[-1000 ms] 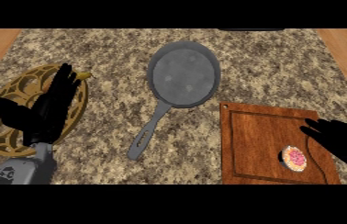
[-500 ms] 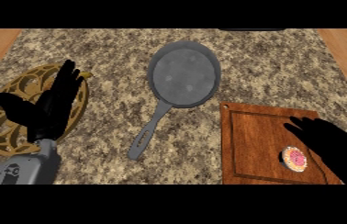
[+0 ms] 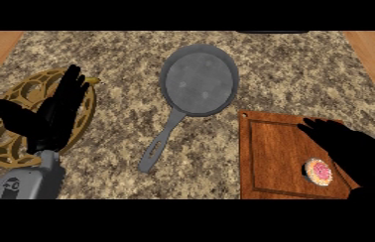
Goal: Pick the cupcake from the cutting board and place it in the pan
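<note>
A: Right hand (image 3: 350, 148) had slid leftward and lower over the board (image 3: 273, 156) since a second ago; it now sat above and beside the cupcake (image 3: 318, 171), fingers spread and fairly straight, gripping nothing.

B: Cupcake position?

A: On the board's near right part, pink top up, uncovered. It lay just toward the near-left of the palm, close under the hand but not enclosed. Whether they touched, I could not tell.

B: Which hand was nearer?

A: The right, by far. Left hand (image 3: 57, 112) stayed at the left edge over a gold trivet (image 3: 18, 94), fingers up and straight, open, resting, well apart from everything in play.

B: Long axis on the cupcake?

A: None to speak of; round from above, so approach angle mattered little. My judgement: the hand needed to drop and curl round it.

B: And farther out?

A: Pan (image 3: 198, 80) lay beyond the board, up and to the left, bowl far, handle running back toward the near-left. Nothing in it. The carry would go away from the robot and leftward.
</note>
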Tool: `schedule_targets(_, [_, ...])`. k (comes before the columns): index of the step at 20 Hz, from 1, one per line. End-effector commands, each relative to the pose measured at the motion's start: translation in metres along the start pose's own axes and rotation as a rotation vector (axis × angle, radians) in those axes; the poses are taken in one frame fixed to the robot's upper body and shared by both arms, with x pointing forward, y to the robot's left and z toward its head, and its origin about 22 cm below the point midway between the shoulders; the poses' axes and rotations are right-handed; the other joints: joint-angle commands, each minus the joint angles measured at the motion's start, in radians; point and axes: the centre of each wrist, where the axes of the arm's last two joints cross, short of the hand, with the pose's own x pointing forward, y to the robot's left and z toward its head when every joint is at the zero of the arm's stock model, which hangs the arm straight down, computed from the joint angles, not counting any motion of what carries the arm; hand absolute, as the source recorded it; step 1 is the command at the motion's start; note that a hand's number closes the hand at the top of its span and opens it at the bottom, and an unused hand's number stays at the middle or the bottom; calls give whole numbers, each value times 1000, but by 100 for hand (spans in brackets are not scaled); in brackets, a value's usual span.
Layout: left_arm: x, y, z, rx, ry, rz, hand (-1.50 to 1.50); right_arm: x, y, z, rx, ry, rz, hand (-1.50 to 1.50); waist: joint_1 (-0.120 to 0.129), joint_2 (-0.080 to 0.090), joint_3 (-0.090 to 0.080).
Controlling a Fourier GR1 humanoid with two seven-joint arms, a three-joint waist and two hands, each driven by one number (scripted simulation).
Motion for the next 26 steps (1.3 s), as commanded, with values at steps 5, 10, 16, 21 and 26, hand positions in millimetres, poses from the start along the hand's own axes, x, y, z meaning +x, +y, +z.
schedule_targets(5, [5, 13, 2, 6, -5, -4, 0, 1, 16, -11, 28, 3, 12, -150, -2, -1, 0])
schedule_targets(10, [-8, 8, -2, 0, -23, -3, 0, -30, 24, -21, 16, -15, -19, -150, -3, 0, 0])
schedule_targets(16, [-7, 24, 6, 10, -3, -12, 0, 1, 39, -38, 48, -5, -43, -150, -2, 0, 0])
schedule_targets(21, [-7, 0, 6, 1, 7, -11, 0, -11, 55, -58, 10, -132, -18, 150, 0, 0, 0])
schedule_targets(26, [-1, 1, -3, 1, -10, -1, 0, 1, 65, -76, -7, -135, -35, 150, 0, 1, 0])
